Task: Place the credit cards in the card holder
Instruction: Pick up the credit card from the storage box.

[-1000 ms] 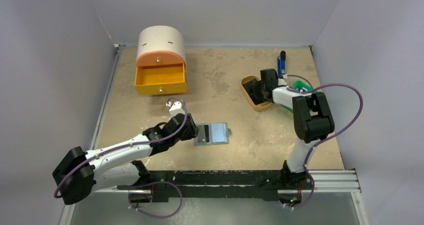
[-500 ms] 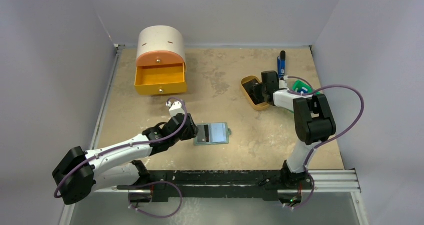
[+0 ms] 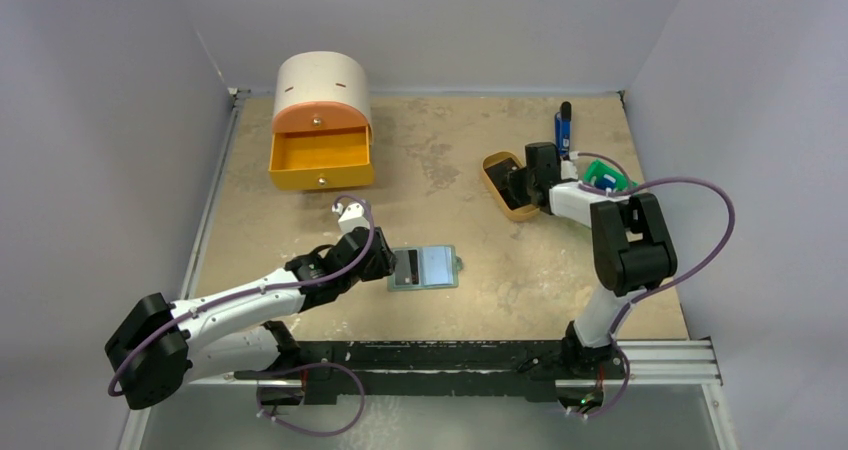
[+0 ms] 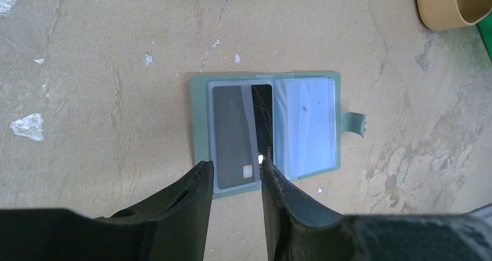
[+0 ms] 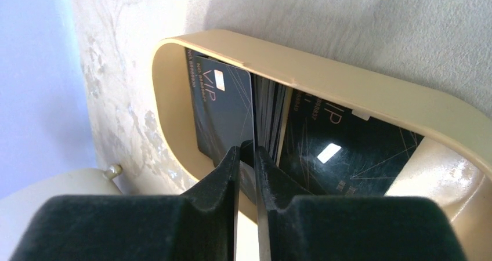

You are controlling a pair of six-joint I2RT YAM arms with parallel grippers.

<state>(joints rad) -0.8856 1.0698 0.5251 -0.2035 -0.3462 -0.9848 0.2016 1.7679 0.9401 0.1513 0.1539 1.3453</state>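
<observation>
- My right gripper (image 5: 246, 151) pinches one of the credit cards (image 5: 223, 110), upright in the tan tray (image 5: 348, 81) near the table's (image 3: 450, 150) far right corner.
- The card holder (image 4: 301, 124) lies open toward the near edge, well apart leftward; my left gripper (image 4: 235, 171) hovers at its left edge, jaws parted, empty.

In the right wrist view the tray (image 5: 325, 78) runs off the picture at its right end, and the right end effector (image 5: 246, 156) blocks the lower parts of the cards (image 5: 220, 110) inside it. How many stand edge-on between the fingertips (image 5: 222, 174) is unclear, as is whether they are pinched. From above, the green bin (image 3: 605, 177) just right of the tray sits mostly behind the right arm (image 3: 575, 198).
</observation>
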